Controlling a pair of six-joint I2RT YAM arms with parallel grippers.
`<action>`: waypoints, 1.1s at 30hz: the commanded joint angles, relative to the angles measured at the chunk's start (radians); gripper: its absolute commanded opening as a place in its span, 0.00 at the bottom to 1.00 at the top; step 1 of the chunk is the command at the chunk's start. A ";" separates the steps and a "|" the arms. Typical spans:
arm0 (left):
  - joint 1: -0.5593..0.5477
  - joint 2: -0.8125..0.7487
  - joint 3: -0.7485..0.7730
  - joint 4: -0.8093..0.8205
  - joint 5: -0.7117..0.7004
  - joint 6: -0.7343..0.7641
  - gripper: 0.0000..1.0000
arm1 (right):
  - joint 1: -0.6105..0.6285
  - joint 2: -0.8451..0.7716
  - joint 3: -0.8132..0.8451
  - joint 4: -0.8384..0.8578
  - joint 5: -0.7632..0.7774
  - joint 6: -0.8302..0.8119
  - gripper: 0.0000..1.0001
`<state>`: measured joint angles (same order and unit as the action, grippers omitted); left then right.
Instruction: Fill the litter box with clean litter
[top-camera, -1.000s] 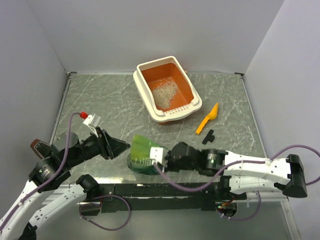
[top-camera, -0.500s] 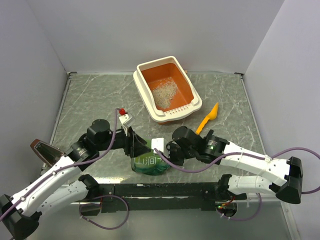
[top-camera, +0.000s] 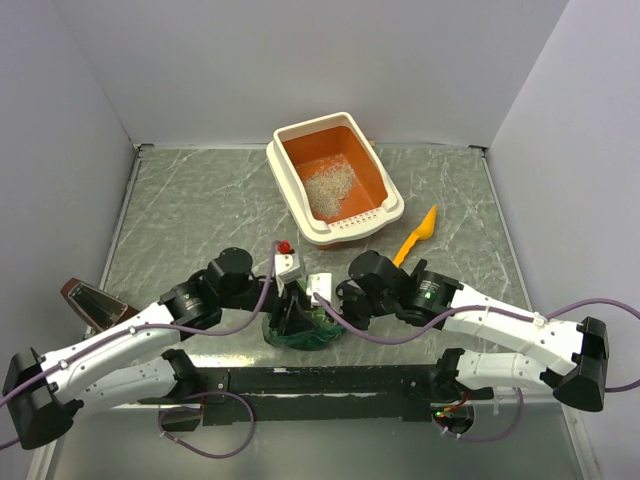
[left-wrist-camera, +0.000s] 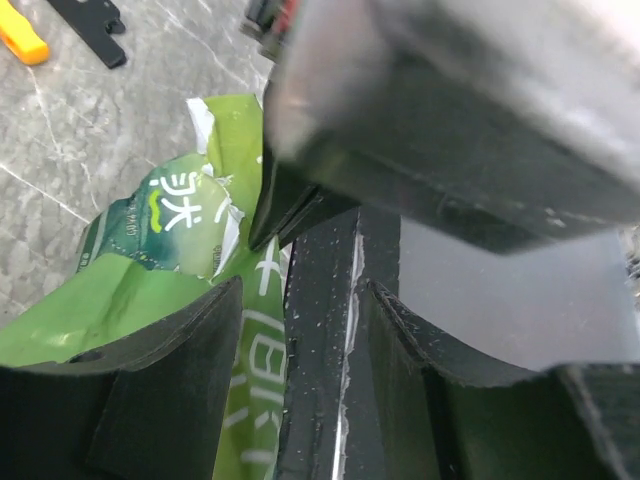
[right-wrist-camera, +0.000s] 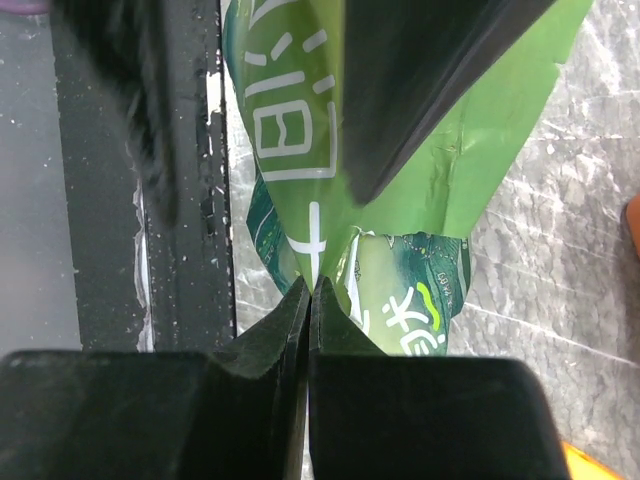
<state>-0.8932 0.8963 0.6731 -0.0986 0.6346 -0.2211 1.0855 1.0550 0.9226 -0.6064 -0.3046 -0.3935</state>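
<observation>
**Inspector:** Where is the litter box, and how full is it?

**Assessor:** The litter box (top-camera: 283, 172) stands at the far side of the tabletop (top-camera: 190, 200). A small patch of clean litter (top-camera: 328, 186) lies at its middle and most of the orange floor is bare. I judge the filling barely begun.

**Inspector:** And the claws?

**Assessor:** Both are well to the near side of the box. The right claw (right-wrist-camera: 309, 290) is pinched tight on a fold of the green bag (right-wrist-camera: 420, 190). The left claw (left-wrist-camera: 300, 305) is spread open at the bag's top and holds nothing.

**Inspector:** What are the hazards?

**Assessor:** The right claw holds only thin film. A lift could tear it or let it slip, spilling granules short of the box. If the left claw closes off the film, the bag would hang lopsided and tip.
</observation>
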 joint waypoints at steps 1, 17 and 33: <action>-0.067 0.032 -0.018 0.037 -0.105 0.069 0.57 | -0.007 -0.056 -0.005 0.079 -0.057 0.025 0.00; -0.280 0.032 -0.049 -0.090 -0.535 0.129 0.53 | -0.039 -0.087 -0.019 0.073 -0.027 0.067 0.00; -0.297 0.090 -0.050 -0.079 -0.444 0.144 0.48 | -0.071 -0.221 -0.094 0.037 0.045 0.159 0.00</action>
<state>-1.1862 0.9741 0.6460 -0.0685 0.1432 -0.0933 1.0355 0.8700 0.7998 -0.6147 -0.3065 -0.2821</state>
